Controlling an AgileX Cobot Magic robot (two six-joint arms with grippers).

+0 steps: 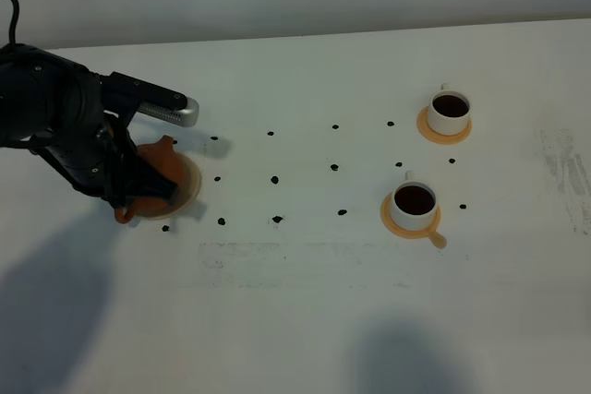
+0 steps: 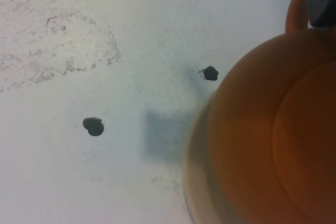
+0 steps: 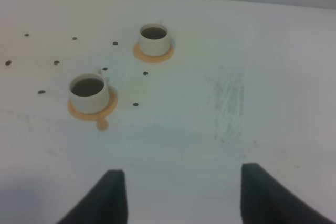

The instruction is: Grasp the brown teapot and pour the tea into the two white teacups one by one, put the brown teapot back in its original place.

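White surface (image 1: 305, 302) is carrying 2 filled teacups (image 1: 450, 111) at right; left claw (image 1: 125, 186) is covering the teapot (image 1: 159, 165), grip unclear; right claw (image 3: 176, 195) is gaping open.

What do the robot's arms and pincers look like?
The left arm is chunky, rounded and black, with a black cable looping off its top and a silver-grey bar sticking out near the wrist. The right pincer has two flat, dark grey-black fingers with blunt tips. No writing or markings show on them.
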